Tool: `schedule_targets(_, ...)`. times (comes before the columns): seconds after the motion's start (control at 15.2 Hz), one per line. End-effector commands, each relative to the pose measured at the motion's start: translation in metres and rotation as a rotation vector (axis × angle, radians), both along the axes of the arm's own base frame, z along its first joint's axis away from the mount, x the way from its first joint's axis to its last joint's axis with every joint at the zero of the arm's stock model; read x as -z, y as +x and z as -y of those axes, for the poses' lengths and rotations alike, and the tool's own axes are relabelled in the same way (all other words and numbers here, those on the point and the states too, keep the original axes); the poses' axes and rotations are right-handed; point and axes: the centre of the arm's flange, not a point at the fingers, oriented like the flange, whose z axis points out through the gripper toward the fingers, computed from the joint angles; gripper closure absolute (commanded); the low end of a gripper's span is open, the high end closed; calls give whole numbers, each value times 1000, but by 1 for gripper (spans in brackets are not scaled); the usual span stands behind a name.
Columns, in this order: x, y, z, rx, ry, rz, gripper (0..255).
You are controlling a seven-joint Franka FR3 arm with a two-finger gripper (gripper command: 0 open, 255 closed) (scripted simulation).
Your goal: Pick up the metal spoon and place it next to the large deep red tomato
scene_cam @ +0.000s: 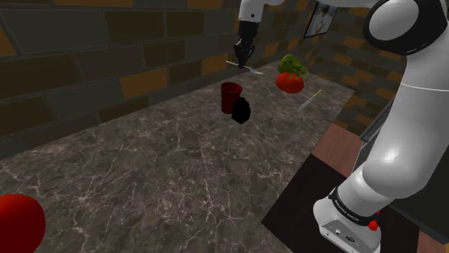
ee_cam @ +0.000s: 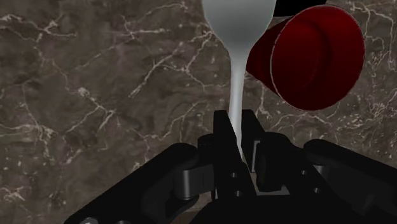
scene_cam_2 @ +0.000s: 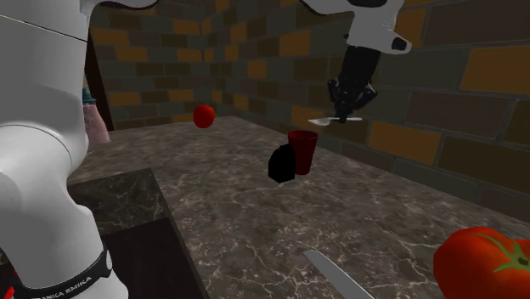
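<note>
Hanging over the far end of the counter point(scene_cam: 165, 165) in the shoulder view, the black gripper point(scene_cam: 243, 59) is clamped on the spoon point(scene_cam: 245, 67). The spoon is up in the air, above a dark red cup point(scene_cam: 230, 95). A black lump point(scene_cam: 242, 110) sits just beside the cup. The dark red tomato point(scene_cam: 18, 223) is at the near end of the counter, well apart from the spoon. A bright red tomato with a green top point(scene_cam: 290, 81) and a knife point(scene_cam: 309, 99) lie past the cup.

In the second exterior view, the gripper point(scene_cam_2: 342, 115) holds the spoon point(scene_cam_2: 327, 121) above the cup point(scene_cam_2: 301, 151) and the black lump point(scene_cam_2: 282, 163). The dark red tomato point(scene_cam_2: 204, 115) is far back. The bright red tomato point(scene_cam_2: 484, 263) and the knife point(scene_cam_2: 335, 273) are close up front.

In the wrist view, the gripper point(ee_cam: 236, 124) pinches the thin handle of the spoon point(ee_cam: 236, 70) between its fingers point(ee_cam: 222, 127). The cup point(ee_cam: 305, 60) stands on the counter point(ee_cam: 95, 76) below, beside the spoon's round end.
</note>
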Motion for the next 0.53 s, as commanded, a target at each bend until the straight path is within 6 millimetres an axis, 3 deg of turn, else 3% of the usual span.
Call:
schedule_targets(0.0, 0, -2, 26, -2, 0, 0, 255)
schedule_targets(0.46, 0, -12, 117, -2, 0, 0, 255)
